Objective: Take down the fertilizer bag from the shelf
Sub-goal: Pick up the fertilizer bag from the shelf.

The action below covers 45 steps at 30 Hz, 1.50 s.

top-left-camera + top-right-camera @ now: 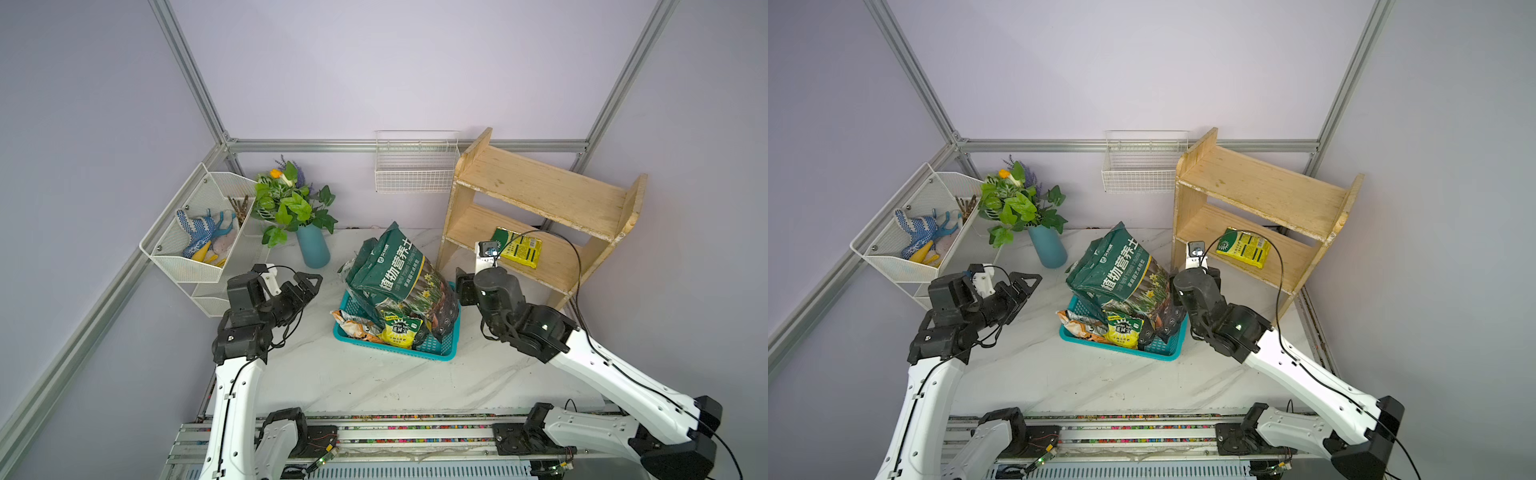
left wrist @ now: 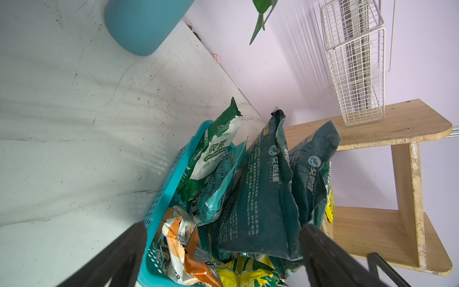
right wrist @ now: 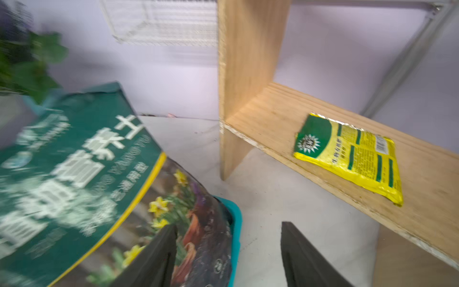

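Fertilizer bag point(image 1: 517, 251): small, yellow-green, lies flat on lower tier of shelf point(image 1: 540, 189) in both top views, clear of both arms. Left gripper point(image 1: 312, 288) over table, left of teal basket point(image 1: 449, 345), jaws wide apart, empty.
Left wrist view: fingers point(image 2: 124, 251) spread, basket's packets beyond them.
Right wrist view, partly blurred: right gripper point(image 3: 228, 238) jaws apart, seemingly empty, beside basket corner; bag ahead on shelf board.

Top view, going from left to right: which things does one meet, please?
White mesh wall basket holding blue gloves → blue vase with green leaves → teal perforated plastic basket → yellow-green fertilizer bag, lying on the lower tier of the pale wooden shelf.
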### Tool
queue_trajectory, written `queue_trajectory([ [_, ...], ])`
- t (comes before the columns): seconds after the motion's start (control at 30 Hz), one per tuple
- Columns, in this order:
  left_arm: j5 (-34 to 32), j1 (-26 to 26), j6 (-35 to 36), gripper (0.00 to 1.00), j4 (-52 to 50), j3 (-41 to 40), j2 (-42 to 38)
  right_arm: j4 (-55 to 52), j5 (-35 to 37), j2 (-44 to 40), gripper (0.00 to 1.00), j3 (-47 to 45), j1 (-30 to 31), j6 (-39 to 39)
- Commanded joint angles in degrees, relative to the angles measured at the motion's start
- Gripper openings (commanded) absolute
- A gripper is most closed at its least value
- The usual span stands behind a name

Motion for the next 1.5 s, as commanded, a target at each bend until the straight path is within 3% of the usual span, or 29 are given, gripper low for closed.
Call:
queue_trajectory([
  [0.0,0.3,0.4,0.2,1.0,0.5,-2.7,-0.6,-5.2,1.3,4.2,0.76,2.6,-4.3,1.6],
  [0.1,0.5,0.4,0.2,1.0,0.5,-2.7,-0.6,-6.1,-1.2,9.0,0.76,6.5,-8.7,1.6],
  [0.53,0.3,0.5,0.1,1.0,0.5,-2.8,-2.6,-11.0,2.8,27.2,0.75,22.4,-17.0,0.4],
  [1.2,0.6,0.7,0.2,1.0,0.3,-2.6,-2.4,-11.1,-0.9,33.3,0.71,23.8,-26.3,-2.0],
  [1.3,0.6,0.7,0.2,1.0,0.3,-2.5,-2.3,-11.4,-1.4,34.1,0.55,23.6,-26.5,-2.2],
  [1.47,0.7,0.8,0.3,1.0,0.2,-2.4,-2.3,-11.8,-2.5,34.1,0.05,23.8,-26.6,-2.0],
])
